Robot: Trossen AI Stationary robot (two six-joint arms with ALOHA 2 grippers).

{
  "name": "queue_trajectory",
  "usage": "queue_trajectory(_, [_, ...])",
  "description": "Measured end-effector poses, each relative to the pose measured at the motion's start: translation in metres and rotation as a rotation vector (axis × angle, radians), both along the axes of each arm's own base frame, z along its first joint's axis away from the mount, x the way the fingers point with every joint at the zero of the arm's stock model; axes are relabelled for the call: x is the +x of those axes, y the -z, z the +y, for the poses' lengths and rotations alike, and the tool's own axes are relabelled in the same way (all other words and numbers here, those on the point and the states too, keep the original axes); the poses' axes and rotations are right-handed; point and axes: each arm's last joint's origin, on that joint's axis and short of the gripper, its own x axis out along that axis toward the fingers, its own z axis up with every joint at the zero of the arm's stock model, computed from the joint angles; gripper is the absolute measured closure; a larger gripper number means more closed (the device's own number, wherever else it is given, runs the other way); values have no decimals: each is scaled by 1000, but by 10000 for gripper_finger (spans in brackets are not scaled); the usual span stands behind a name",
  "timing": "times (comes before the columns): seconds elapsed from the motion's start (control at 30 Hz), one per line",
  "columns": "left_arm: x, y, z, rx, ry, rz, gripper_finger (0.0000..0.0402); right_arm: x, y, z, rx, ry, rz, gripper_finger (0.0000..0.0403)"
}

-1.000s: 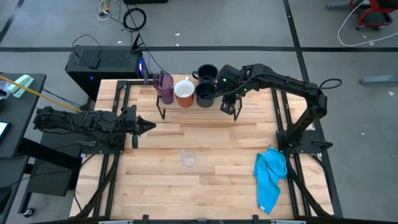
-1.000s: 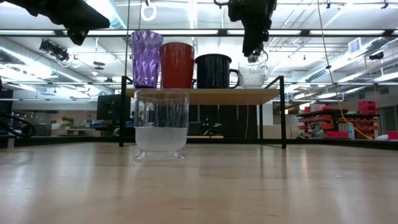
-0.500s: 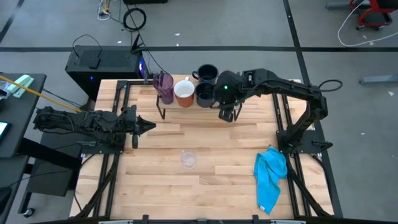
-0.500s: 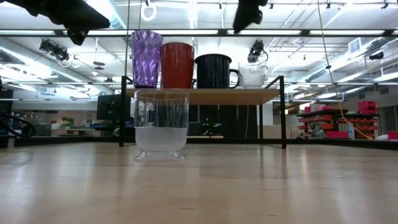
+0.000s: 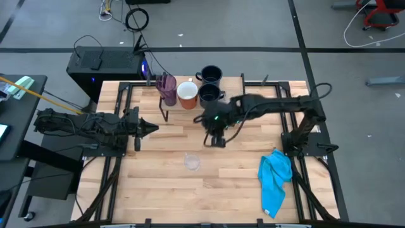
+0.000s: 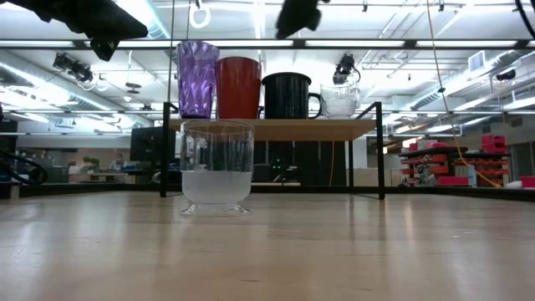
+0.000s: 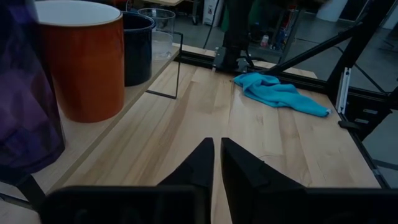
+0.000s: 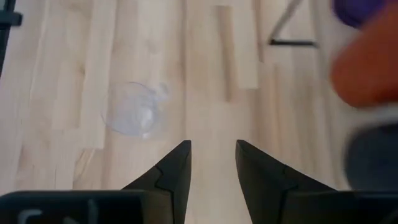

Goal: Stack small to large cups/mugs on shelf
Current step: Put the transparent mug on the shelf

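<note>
The shelf (image 6: 276, 129) carries, left to right in the low view, the purple tumbler (image 6: 197, 79), the orange mug with the white inside (image 6: 239, 87), a black mug (image 6: 287, 94) and a small clear cup (image 6: 338, 101). A second black mug (image 5: 211, 75) stands on the shelf behind the first. The other clear cup (image 5: 192, 162) stands upright on the table nearer the front. My right gripper (image 5: 215, 140) hangs open and empty between the shelf and that cup (image 8: 132, 116). My left gripper (image 5: 149, 129) is shut and empty at the table's left, by the shelf's left end.
A blue cloth (image 5: 274, 179) lies crumpled at the table's near right. Black frame rails run along the left and right sides of the table. The tabletop around the clear cup on the table is bare wood.
My right gripper has moved away from just above the clear cup at the shelf's right end. It has gone toward the table's near edge and left, over the table toward the other clear cup. The cup on the shelf stays in place.
</note>
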Motion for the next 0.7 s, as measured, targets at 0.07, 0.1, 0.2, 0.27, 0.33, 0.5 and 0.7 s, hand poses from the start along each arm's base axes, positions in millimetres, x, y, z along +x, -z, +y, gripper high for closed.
queue_trajectory(0.07, [0,0,0,0,0,0,363,12,10,10,-7,-42,-5,271])
queue_trajectory(0.1, [0,0,0,0,0,0,362,17,15,16,-6,-70,-12,271])
queue_trajectory(0.2, [0,0,0,-1,0,-1,362,32,31,31,6,-150,-18,271])
queue_trajectory(0.27, [0,0,0,-1,0,0,364,41,41,39,10,-189,-19,271])
queue_trajectory(0.33, [0,0,0,-1,-1,0,366,46,50,45,15,-217,3,271])
queue_trajectory(0.5, [0,0,0,-1,0,-1,364,54,68,54,36,-251,43,271])
queue_trajectory(0.7, [0,0,0,-1,0,-1,362,62,83,68,56,-353,52,271])
